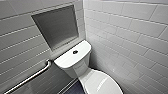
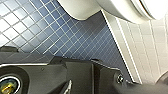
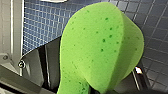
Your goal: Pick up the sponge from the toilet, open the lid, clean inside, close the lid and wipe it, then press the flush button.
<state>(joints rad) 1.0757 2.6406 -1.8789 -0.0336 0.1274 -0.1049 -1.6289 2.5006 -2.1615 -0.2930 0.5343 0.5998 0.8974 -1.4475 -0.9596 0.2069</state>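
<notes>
Corner stall, white-tiled walls (image 1: 130, 30). The toilet (image 1: 72, 61) sits at centre. Its lid (image 1: 102, 83) is down and runs off toward 5 o'clock, front edge cut off. The sponge (image 3: 100, 47) is off the toilet, doubled over above the blue floor tiles (image 3: 40, 25). The right claw (image 3: 91, 90) looks clamped on its base, pinch point mostly hidden. The left claw: state cannot be told. The flush button (image 1: 75, 52) is central on the tank top. Judged step: opening the lid. Keep the pinch firm, hook the lid's rim with the free arm, lift slowly.
</notes>
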